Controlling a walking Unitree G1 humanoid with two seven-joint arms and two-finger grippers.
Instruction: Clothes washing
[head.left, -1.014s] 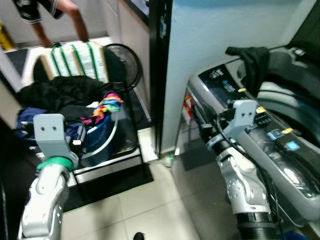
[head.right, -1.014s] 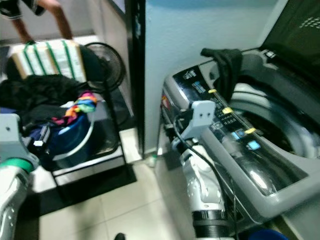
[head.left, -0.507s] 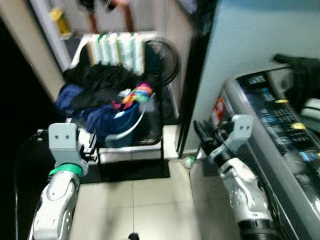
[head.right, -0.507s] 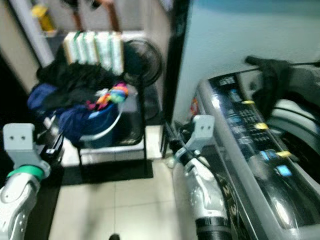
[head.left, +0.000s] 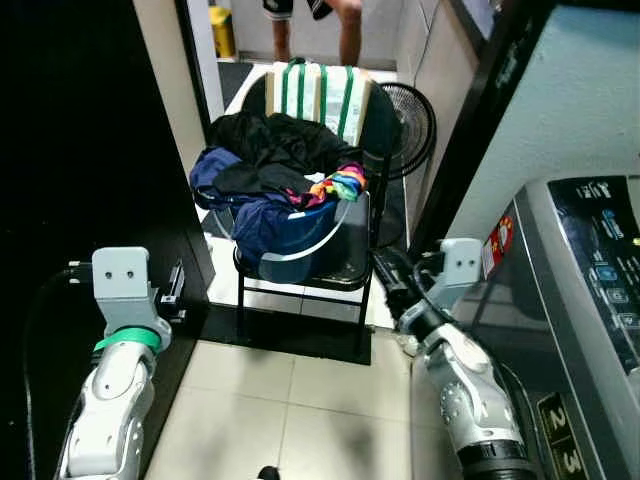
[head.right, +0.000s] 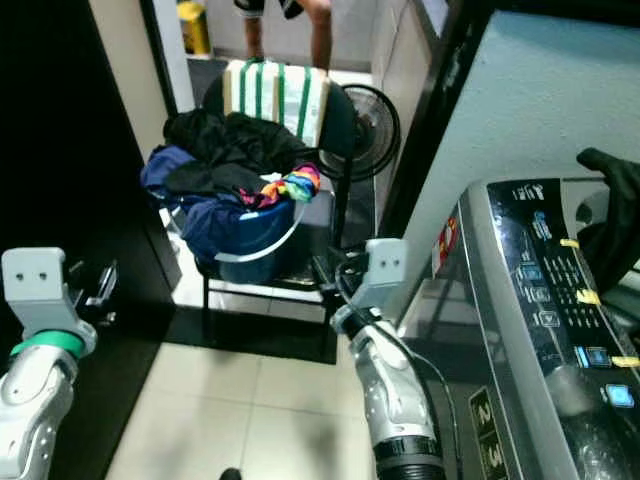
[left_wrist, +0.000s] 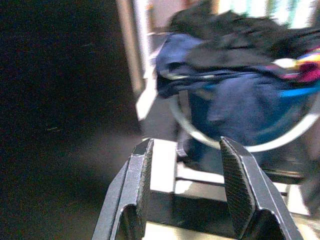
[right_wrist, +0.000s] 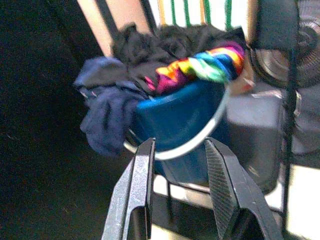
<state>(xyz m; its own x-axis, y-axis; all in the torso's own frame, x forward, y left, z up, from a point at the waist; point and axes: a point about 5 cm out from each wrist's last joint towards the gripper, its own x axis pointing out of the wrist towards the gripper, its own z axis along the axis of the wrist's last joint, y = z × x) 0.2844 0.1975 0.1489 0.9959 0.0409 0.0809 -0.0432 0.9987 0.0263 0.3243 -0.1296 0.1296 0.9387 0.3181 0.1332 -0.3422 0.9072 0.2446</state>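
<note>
While the head camera swung away from the washing machine (head.right: 560, 330) over the last second, the chair (head.left: 345, 265) with the blue laundry basket (head.left: 290, 240) went from the left edge of view to dead centre, so the robot turned to face the load; I read that as lining up for a pickup, nothing grabbed yet. Basket sat on the chair seat, heaped with dark clothes (head.left: 265, 150) and a rainbow-striped piece (head.left: 338, 186) draped over the rim nearest the right arm. Left gripper (left_wrist: 187, 185) had its jaws spread and empty, held low in front of the chair, well short of the basket. Right gripper (right_wrist: 177, 185) was likewise spread and empty, aimed at the basket front below the rainbow piece, near the chair's right front corner but not touching it. Washer was off to the robot's right, with a dark garment (head.right: 610, 215) hung at its far edge. A person's legs (head.left: 345, 20) stood behind the chair, next to a floor fan (head.left: 408, 115). Next step, as I judge it: close in and take a garment off the heap.
</note>
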